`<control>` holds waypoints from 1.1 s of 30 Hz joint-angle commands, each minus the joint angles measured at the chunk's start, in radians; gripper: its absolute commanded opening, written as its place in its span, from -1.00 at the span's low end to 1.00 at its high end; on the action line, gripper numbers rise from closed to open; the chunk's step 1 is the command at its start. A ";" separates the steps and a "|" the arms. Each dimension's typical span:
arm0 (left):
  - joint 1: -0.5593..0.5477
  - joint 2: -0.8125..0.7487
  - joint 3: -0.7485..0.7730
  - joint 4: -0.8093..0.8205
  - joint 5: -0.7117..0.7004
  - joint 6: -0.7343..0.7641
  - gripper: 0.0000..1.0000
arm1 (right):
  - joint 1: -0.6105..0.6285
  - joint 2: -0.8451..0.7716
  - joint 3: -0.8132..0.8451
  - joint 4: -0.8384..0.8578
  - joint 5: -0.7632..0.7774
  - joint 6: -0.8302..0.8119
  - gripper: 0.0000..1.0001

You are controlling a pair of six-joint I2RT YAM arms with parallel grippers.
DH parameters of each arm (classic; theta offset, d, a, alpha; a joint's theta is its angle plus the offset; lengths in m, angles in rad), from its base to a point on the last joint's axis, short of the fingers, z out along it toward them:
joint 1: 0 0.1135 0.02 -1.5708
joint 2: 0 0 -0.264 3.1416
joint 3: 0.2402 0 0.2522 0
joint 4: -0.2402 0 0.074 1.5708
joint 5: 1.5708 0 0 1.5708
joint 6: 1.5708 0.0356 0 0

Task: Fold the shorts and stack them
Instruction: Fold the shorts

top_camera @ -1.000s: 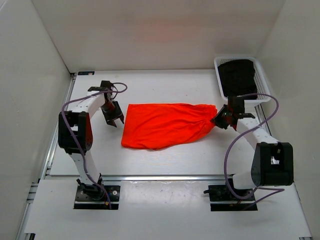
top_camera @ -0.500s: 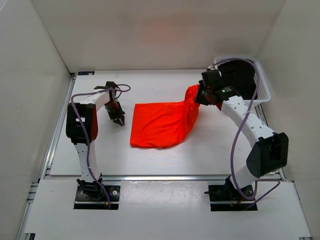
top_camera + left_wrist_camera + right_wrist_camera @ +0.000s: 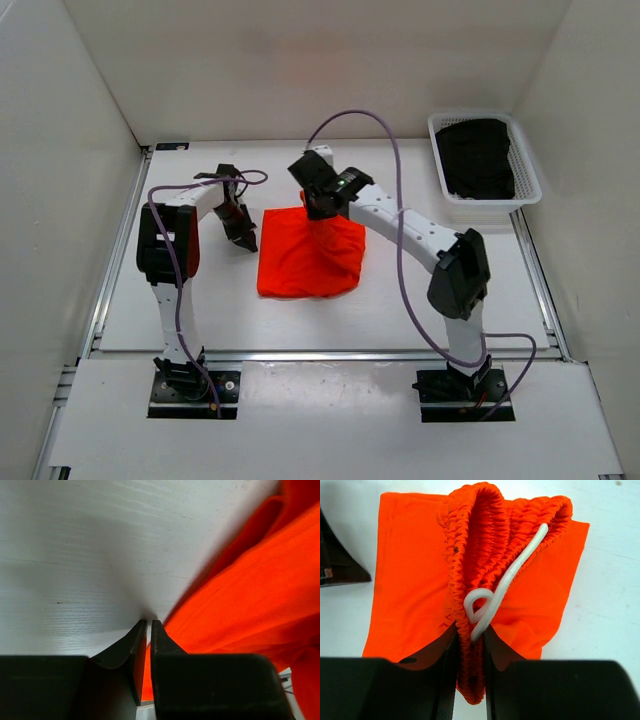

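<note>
Lying at the middle of the table [image 3: 400,300], the shorts [image 3: 310,262] are doubled over into a rough square, their gathered waistband [image 3: 470,535] lifted over the far edge by the right gripper [image 3: 470,630], whose jaws are clamped narrow on the bunched elastic with the white drawstring [image 3: 512,575] looped just at the fingertips. At the left edge of the cloth the left gripper [image 3: 148,622] is drawn to a slit with a sliver of orange in it, but it seems to be shut on nothing just beside the hem, tips down on the table. Thin cloth on a smooth top could slide, so a pull from the right arm may drag the lower layer and skew the fold; the elastic could slip from so small a bite and spring open; the drawstring loop might catch on a finger at release and tug the layers askew. Well apart, at the far right corner, a white basket [image 3: 527,170] holds dark folded fabric [image 3: 478,158], and nothing orange lies in it
</note>
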 commanded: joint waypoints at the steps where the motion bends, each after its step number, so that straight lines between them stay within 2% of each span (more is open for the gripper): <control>1: -0.004 0.029 0.006 0.038 -0.003 0.023 -0.59 | 0.055 0.077 0.154 -0.066 0.104 -0.020 -1.00; 8: -0.004 0.029 0.006 0.038 -0.003 0.023 -0.59 | 0.112 0.199 0.246 -0.090 0.126 -0.040 -1.00; 14: -0.004 0.020 -0.003 0.038 -0.012 0.013 -0.57 | 0.158 0.267 0.323 -0.078 0.083 -0.049 -1.00; 17: 0.033 -0.025 -0.033 0.038 -0.003 0.025 -0.32 | 0.158 0.310 0.335 -0.031 0.010 -0.058 -0.96; 18: 0.051 -0.041 -0.047 0.038 -0.003 0.036 0.16 | 0.158 0.321 0.349 -0.014 -0.021 -0.058 -0.82; 19: 0.073 -0.063 -0.063 0.038 0.030 0.036 0.42 | 0.158 0.321 0.349 -0.001 -0.090 -0.058 -0.48; 20: 0.118 -0.104 -0.078 0.038 0.044 0.053 0.63 | 0.158 0.321 0.349 0.015 -0.122 -0.069 0.14; 22: 0.165 -0.143 -0.101 0.007 0.044 0.064 0.78 | 0.158 0.269 0.242 0.126 -0.176 -0.078 0.34; 23: 0.186 -0.181 -0.110 -0.002 0.034 0.064 0.78 | 0.158 0.196 0.190 0.165 -0.185 -0.078 0.55; 24: 0.218 -0.201 -0.110 -0.013 0.018 0.073 0.78 | 0.158 0.156 0.141 0.199 -0.176 -0.078 0.62; 28: 0.211 -0.290 -0.051 -0.066 -0.086 0.073 0.75 | 0.121 -0.053 -0.146 0.339 -0.153 -0.025 0.67; 29: 0.196 -0.301 -0.031 -0.092 -0.109 0.073 0.72 | 0.083 -0.125 -0.262 0.350 -0.167 -0.002 0.60; 30: 0.174 -0.311 -0.009 -0.106 -0.161 0.073 0.69 | 0.062 -0.157 -0.318 0.350 -0.167 0.024 0.43; 33: 0.070 -0.299 0.081 -0.140 -0.201 0.073 0.63 | -0.023 -0.273 -0.527 0.350 -0.193 0.126 0.23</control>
